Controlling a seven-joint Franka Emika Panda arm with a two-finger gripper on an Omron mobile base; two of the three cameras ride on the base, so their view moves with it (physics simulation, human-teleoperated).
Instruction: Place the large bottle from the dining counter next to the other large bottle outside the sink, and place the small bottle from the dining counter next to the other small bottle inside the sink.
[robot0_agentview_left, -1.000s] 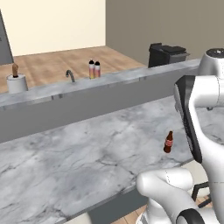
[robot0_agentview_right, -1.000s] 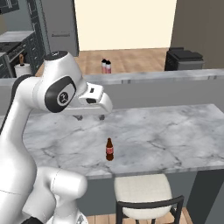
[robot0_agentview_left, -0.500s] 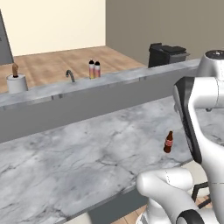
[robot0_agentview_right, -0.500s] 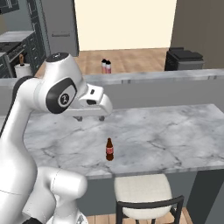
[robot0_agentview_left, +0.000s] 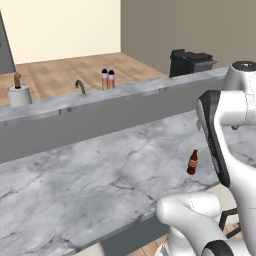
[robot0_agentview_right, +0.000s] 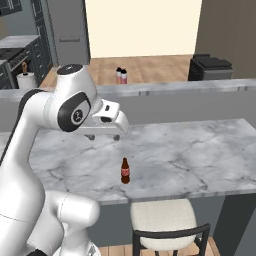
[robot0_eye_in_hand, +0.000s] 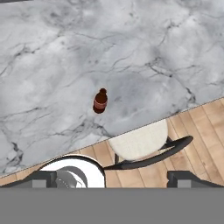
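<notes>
- Left base view: the small brown bottle (robot0_agentview_left: 192, 162) stands upright on the dining counter (robot0_agentview_left: 90, 185), near the slab's front edge, at about 3 o'clock in the picture and just beside the white arm (robot0_agentview_left: 220, 135). Beyond the raised grey ledge, at about 11 o'clock, two bottles (robot0_agentview_left: 108, 79) stand side by side on the far counter, just to the right of the curved faucet (robot0_agentview_left: 80, 86). A paper towel roll (robot0_agentview_left: 19, 94) sits at about 10 o'clock; a black bin (robot0_agentview_left: 192, 62) stands at about 1 o'clock.
- Right base view: the small brown bottle (robot0_agentview_right: 125, 171) stands alone on the marble near the front edge, at about 6 o'clock from the hand and well below it. The gripper (robot0_agentview_right: 103, 137) hangs under the arm's wrist above the counter — its fingertips are small dark stubs set apart. A cream-seated stool (robot0_agentview_right: 162, 218) sits under the counter's edge, just below the bottle. The two bottles (robot0_agentview_right: 121, 76) show past the ledge at 12 o'clock.
- Hand view: the camera looks down on the small brown bottle (robot0_eye_in_hand: 100, 101), red label visible, upright on the dining counter (robot0_eye_in_hand: 65, 52) close to its edge. The stool (robot0_eye_in_hand: 139, 141) lies at about 5 o'clock from the bottle. The two fingertips (robot0_eye_in_hand: 41, 178) rise at the bottom, spread wide — nothing between them.
</notes>
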